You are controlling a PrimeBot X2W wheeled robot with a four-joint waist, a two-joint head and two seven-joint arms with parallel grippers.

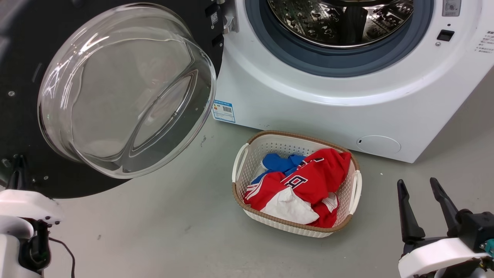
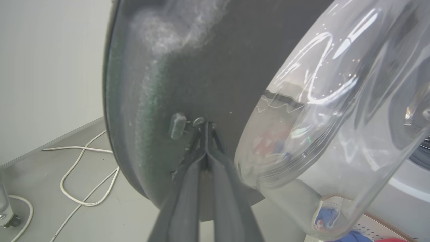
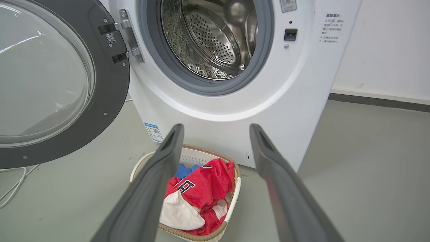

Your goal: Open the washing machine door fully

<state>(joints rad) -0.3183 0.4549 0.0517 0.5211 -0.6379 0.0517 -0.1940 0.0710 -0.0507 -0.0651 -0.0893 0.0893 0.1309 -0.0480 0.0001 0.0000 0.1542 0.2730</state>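
We find the washing machine door standing open on its metal hinge, left of the white washing machine. We judge it stiff, fairly heavy and free to pivot, so it is better pushed on the dull black inner ring than on the slick, bulging glass bowl. Our left gripper has its fingers pressed together, tips against that ring beside a small grey peg; our right gripper sits low, fingers apart, holding nothing.

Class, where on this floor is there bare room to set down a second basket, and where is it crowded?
Bare floor between door and basket; more between basket, machine and right hand. Crowded: left, where the left hand meets the door.
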